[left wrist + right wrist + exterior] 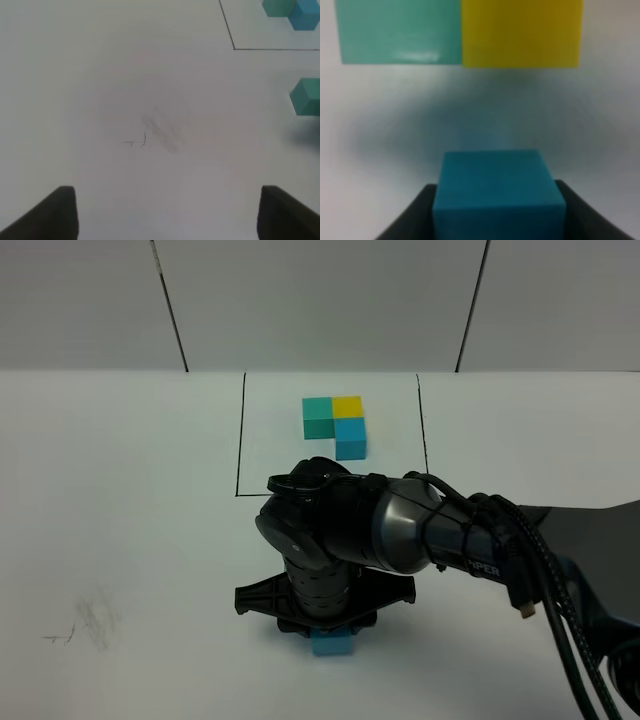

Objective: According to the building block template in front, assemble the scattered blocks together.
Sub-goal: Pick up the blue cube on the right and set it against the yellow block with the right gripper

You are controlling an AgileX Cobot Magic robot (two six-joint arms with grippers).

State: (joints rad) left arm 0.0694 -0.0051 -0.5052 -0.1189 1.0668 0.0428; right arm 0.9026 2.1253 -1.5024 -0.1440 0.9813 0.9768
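The building block template, an L of teal, yellow and blue cubes, lies inside a thin black frame at the back of the white table. My right gripper reaches across the middle and is shut on the light blue block. In the right wrist view that blue block sits between the dark fingers, and beyond it the teal block and the yellow block lie side by side, touching. The arm hides those two from above. My left gripper hangs open over bare table, with the teal block off to one side.
Faint pencil scuffs mark the table at the left, also under the left gripper as scuffs. The right arm's black body and cables cover the table's right front. A panelled wall stands behind.
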